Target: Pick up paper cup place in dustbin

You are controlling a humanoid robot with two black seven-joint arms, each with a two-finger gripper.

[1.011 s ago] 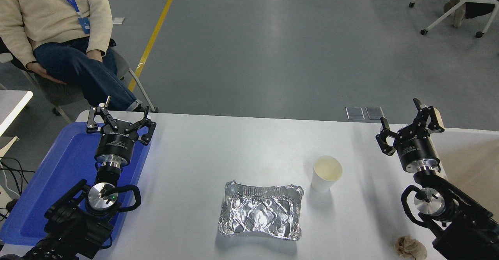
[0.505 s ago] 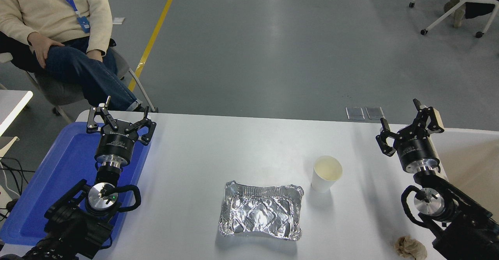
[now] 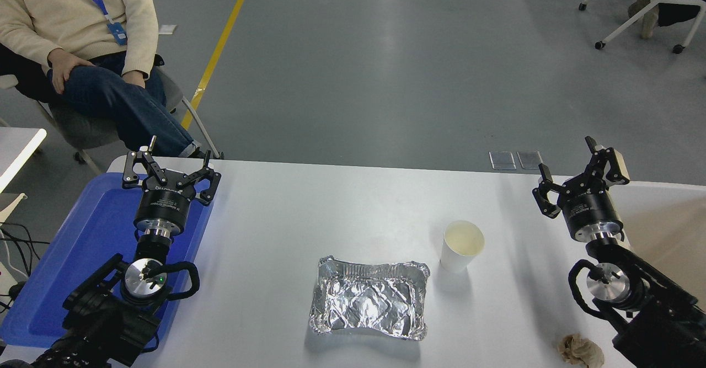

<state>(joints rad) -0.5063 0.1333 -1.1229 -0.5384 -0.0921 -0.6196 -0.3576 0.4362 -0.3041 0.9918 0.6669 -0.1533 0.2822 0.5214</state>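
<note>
The paper cup (image 3: 462, 245) stands upright on the white table, right of centre, white with a cream inside. My right gripper (image 3: 578, 165) is open and empty, hovering to the right of the cup and a little farther back, apart from it. The dustbin (image 3: 674, 186) shows only in part at the right edge, its white rim and beige inside behind my right arm. My left gripper (image 3: 168, 165) is open and empty, parked over the blue tray (image 3: 66, 257) at the left.
A crinkled foil tray (image 3: 368, 304) lies just left of and nearer than the cup. A crumpled brown paper wad (image 3: 579, 350) lies at the front right. A person (image 3: 77, 37) sits beyond the table's far left corner.
My right gripper has shifted very slightly to the right. The person's hand has moved up onto the knee. The cup has not moved.
</note>
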